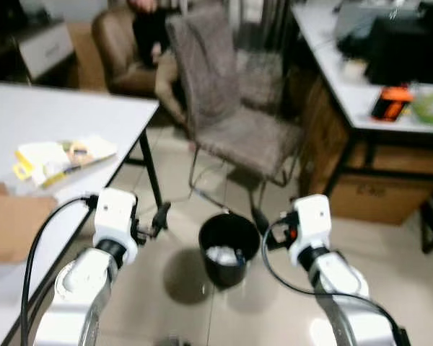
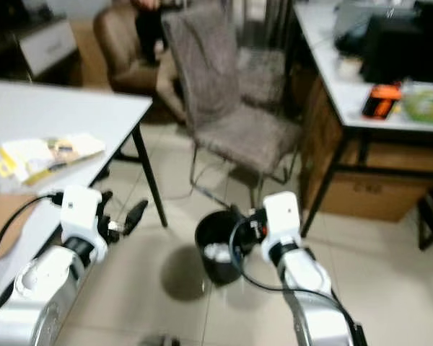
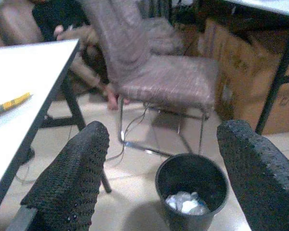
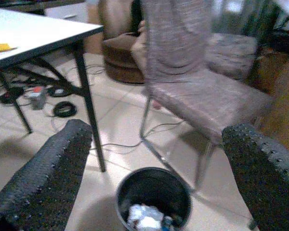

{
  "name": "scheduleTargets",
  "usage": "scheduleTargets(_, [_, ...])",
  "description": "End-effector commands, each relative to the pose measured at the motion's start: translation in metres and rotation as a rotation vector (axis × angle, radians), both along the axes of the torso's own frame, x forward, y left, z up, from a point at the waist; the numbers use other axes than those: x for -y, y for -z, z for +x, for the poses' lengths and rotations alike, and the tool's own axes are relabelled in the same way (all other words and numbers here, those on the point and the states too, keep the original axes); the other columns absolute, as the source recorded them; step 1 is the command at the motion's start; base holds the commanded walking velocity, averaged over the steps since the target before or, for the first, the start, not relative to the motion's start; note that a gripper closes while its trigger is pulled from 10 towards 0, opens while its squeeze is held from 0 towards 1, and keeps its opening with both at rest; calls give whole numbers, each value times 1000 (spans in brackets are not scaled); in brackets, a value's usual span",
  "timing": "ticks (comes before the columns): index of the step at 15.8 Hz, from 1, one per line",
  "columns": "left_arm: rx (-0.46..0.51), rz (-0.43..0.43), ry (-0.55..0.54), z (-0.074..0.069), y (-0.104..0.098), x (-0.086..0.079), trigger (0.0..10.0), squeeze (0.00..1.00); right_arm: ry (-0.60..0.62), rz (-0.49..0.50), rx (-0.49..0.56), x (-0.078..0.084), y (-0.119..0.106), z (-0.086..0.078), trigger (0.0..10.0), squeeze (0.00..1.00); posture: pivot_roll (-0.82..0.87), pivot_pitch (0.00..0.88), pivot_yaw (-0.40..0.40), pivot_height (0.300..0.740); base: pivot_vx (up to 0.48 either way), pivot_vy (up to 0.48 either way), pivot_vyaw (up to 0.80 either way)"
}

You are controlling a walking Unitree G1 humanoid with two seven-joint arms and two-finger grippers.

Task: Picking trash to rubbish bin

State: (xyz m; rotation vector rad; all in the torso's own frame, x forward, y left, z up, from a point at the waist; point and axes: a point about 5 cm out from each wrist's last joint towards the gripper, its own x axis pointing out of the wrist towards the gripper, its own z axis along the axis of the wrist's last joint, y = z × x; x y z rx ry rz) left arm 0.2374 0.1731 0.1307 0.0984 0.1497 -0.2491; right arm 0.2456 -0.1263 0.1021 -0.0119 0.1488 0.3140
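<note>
Grippers: left gripper (image 3: 159, 178) and right gripper (image 4: 159, 173), 2 sets of fingers spread, empty, above black bin (image 1: 229, 247).
Risk: wrapper (image 1: 61, 160) on white table (image 1: 72, 115) unreached; arm could knock bin.

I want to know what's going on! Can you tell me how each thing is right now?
rubbish bin: upright on the floor, crumpled trash inside
left gripper: open, holding nothing
right gripper: open, holding nothing
chair: upright, seat bare
yellow packet: lying flat on the white table
</note>
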Motion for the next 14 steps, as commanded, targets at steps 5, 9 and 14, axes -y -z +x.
scheduleTargets(5, [45,-5,-44,2,-16,-4,10000,0,-59,9,64,-7,-15,5,10000,0,7,0,-53,740,-274,0,0])
scheduleTargets(9, [55,9,-52,2,-21,-9,10000,0,-55,11,66,-9,-14,6,10000,0,11,0,-42,740,-273,0,0])
scheduleTargets(14, [67,13,-64,3,-23,-11,10000,0,-48,20,48,-12,-9,1,10000,0,10,0,-29,740,-265,0,0])
